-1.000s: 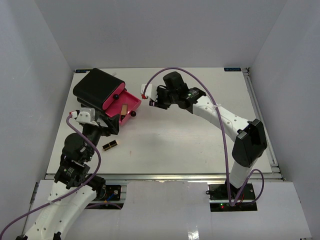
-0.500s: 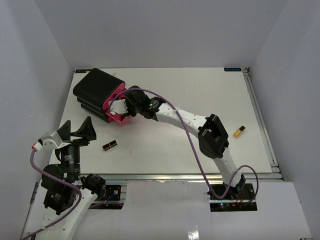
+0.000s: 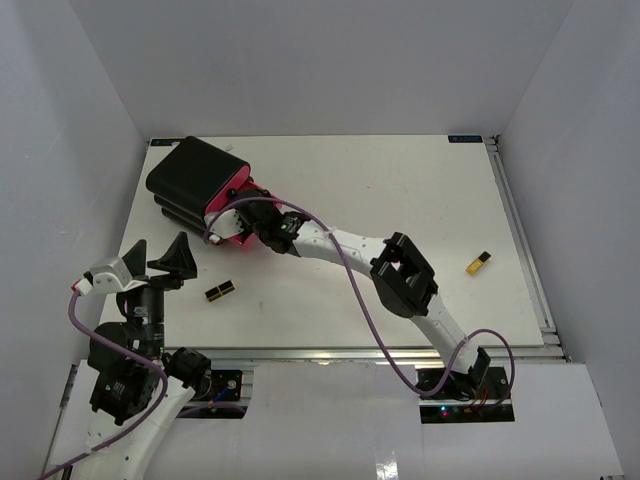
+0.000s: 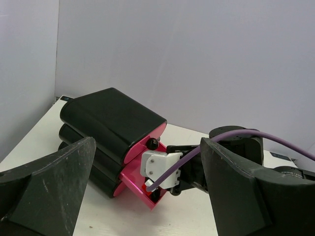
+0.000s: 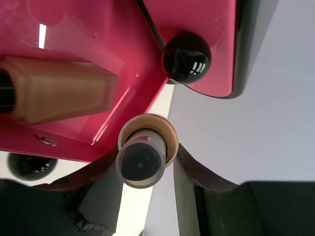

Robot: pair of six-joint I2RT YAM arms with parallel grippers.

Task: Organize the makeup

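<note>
Two lipsticks lie loose on the bench (image 3: 400, 170), gold and black both: the left lipstick (image 3: 220, 291) sits toward the near-left corner, and the right lipstick (image 3: 479, 263) lies close to the right edge, well apart from the first. The black-and-pink case (image 3: 195, 175) stands open near the far-left corner. In the right wrist view a beige foundation tube (image 5: 64, 96) already lies on its side in the pink tray (image 5: 78, 29). The sorting therefore looks partly done, with the two lipsticks yet to be gathered. No palettes show in any view, so their state cannot be judged. The right gripper (image 3: 243, 222) reaches across to the front lip of that tray. Its jaws are drawn in close about a small tan bottle (image 5: 141, 162), pinching it on both sides with its dark cap end toward the camera. The bottle hangs just outside the tray's edge, not yet set inside. The left gripper (image 3: 155, 262) hovers above the near-left corner, its jaws spread wide and holding nothing.
</note>
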